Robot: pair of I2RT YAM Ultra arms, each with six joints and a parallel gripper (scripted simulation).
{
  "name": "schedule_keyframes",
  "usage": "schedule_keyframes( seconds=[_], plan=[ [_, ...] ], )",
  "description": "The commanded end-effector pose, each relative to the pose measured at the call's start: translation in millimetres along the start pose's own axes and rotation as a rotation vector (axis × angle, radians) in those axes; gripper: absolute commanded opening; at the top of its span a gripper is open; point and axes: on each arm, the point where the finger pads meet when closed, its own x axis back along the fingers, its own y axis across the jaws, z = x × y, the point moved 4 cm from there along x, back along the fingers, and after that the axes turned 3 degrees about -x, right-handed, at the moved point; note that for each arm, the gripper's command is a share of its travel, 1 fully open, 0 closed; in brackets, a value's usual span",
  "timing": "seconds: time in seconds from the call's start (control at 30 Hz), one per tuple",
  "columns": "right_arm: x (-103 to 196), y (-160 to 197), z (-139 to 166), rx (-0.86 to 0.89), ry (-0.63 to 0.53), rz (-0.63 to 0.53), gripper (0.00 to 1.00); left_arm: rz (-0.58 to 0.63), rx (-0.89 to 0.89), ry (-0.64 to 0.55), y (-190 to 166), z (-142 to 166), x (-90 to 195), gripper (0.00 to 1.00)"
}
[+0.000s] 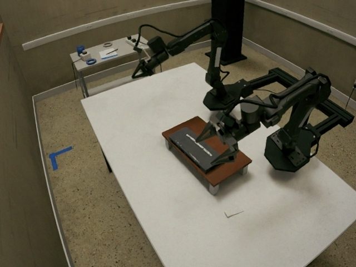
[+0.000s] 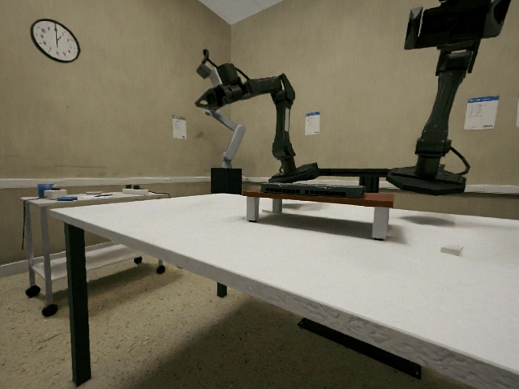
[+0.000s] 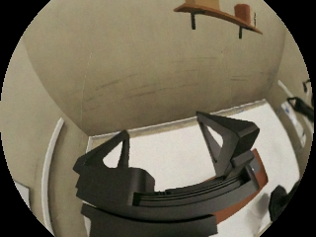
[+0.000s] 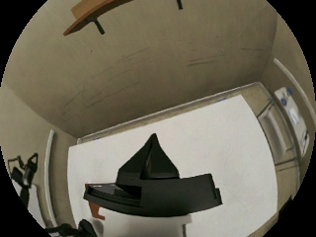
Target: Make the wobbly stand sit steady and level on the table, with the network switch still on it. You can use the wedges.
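The stand has a brown top and white legs and stands mid-table. The dark network switch [image 1: 192,148] lies on it. Both also show in the exterior view, the stand [image 2: 320,198] and the switch [image 2: 312,190]. One small white wedge [image 1: 233,212] lies on the table in front of the stand, apart from it; it also shows in the exterior view [image 2: 451,250]. My left gripper [image 1: 217,144] is open and empty, held above the stand; its fingers show in the left wrist view [image 3: 168,141]. My right gripper [image 1: 141,70] [image 2: 202,100] is shut and empty, raised high above the far part of the table.
A grey side cart [image 1: 107,53] with small items stands beyond the far corner of the table. A black column [image 1: 228,28] stands at the back. Both arm bases [image 1: 288,152] sit on the table's right side.
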Motion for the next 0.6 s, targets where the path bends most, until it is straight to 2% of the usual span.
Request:
schedule_keyframes(
  seconds=[0.0, 0.03, 0.07, 0.17, 0.27, 0.57],
  plan=[
    [-5.0, 4.7, -22.8, 0.070, -0.071, -0.004, 0.00, 0.006, 0.005, -0.070, 0.1, -26.7, 12.2, 1.00],
    [-5.1, 5.8, -17.9, 0.051, -0.052, -0.022, 0.00, 0.006, 0.004, -0.072, 0.1, -27.1, 12.3, 1.00],
    [22.1, 15.1, -59.8, 0.037, -0.196, -0.055, 0.00, 0.006, 0.004, -0.076, 0.1, -27.8, 12.4, 1.00],
    [27.2, 15.8, -72.7, 0.041, -0.232, -0.055, 0.00, 0.006, 0.004, -0.078, 0.0, -28.2, 12.5, 1.00],
    [8.9, 12.2, -57.2, 0.039, -0.181, -0.031, 0.00, 0.006, 0.004, -0.080, 0.0, -28.6, 12.6, 1.00],
    [17.7, 8.8, -68.8, 0.040, -0.214, -0.027, 0.00, 0.006, 0.004, -0.080, 0.0, -28.6, 12.6, 1.00]
  ],
)
